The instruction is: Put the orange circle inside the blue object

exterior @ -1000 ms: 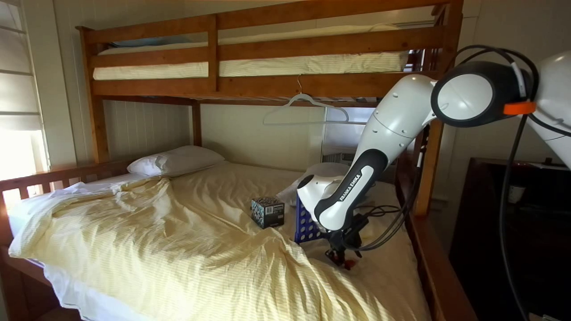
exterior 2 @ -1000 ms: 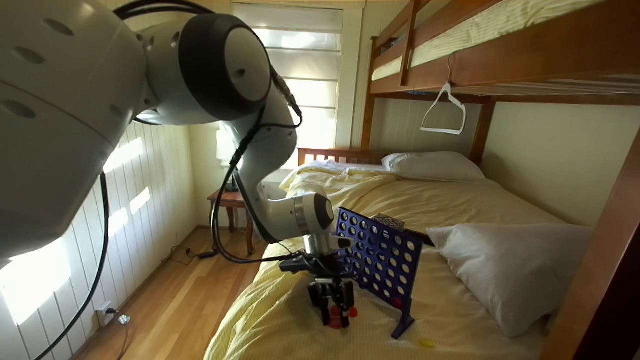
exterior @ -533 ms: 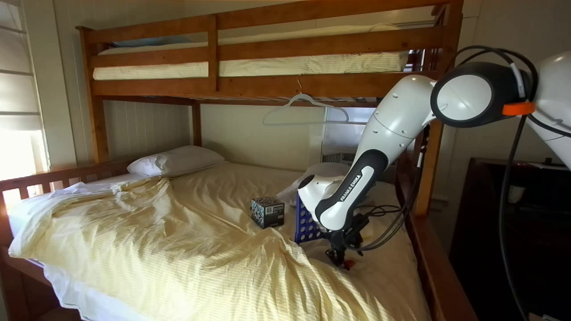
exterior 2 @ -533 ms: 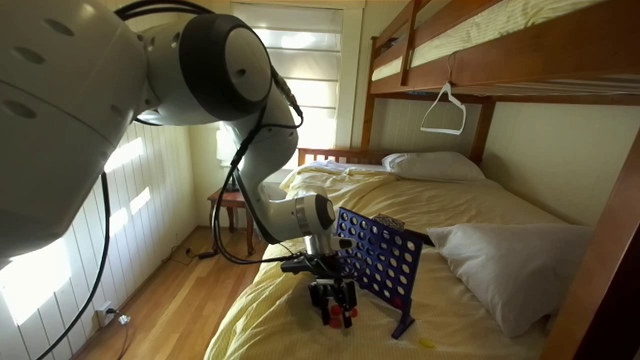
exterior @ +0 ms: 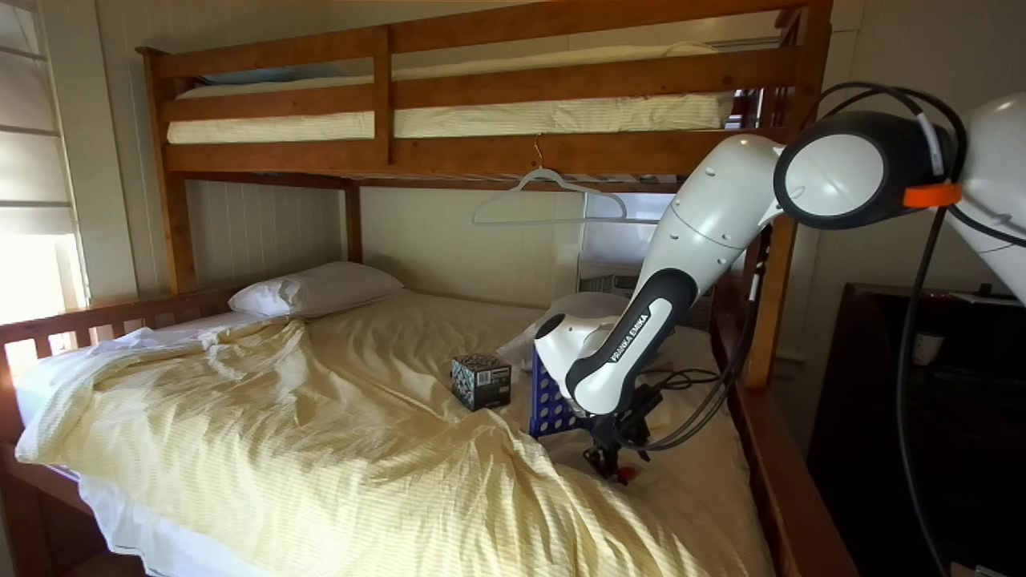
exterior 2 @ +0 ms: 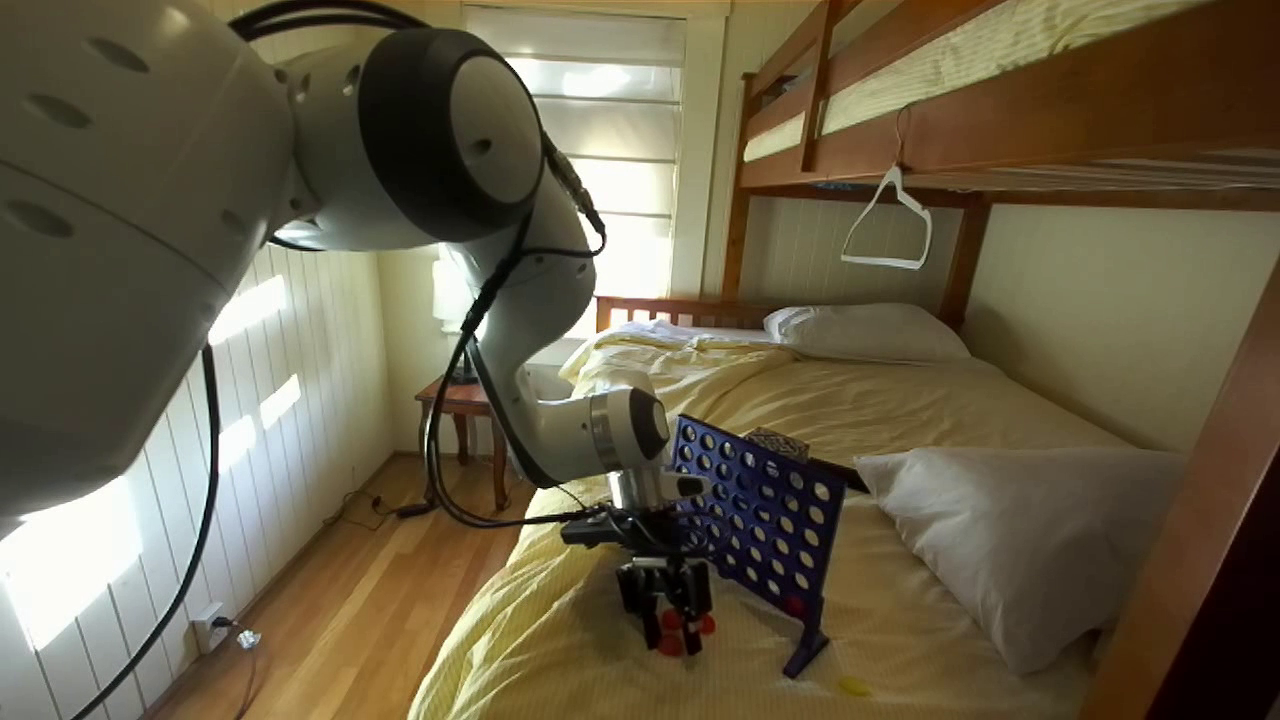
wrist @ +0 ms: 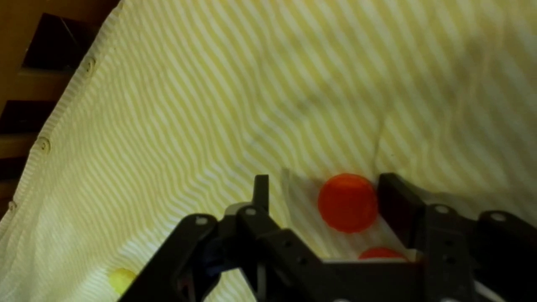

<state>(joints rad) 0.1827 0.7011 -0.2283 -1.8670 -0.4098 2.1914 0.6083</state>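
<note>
In the wrist view the gripper [wrist: 323, 191] held its fingers [wrist: 261, 195] spread apart, and the orange circle [wrist: 348, 203] lay flat on the striped sheet [wrist: 176, 126] between them, just beside the finger at the right of that view. Another red token [wrist: 381, 253] showed in part below it, and a yellow token [wrist: 121, 280] lay well apart at lower left. In an exterior view the blue grid [exterior 2: 755, 512] stood upright near the gripper, a red spot [exterior 2: 795, 605] showing at a low hole. In an exterior view the arm [exterior: 699, 224] covered part of the grid, a dark patterned box [exterior: 481, 382] sat left of it, and an orange-red patch [exterior: 628, 475] beside the fingers was too small to tell which token it was.
</note>
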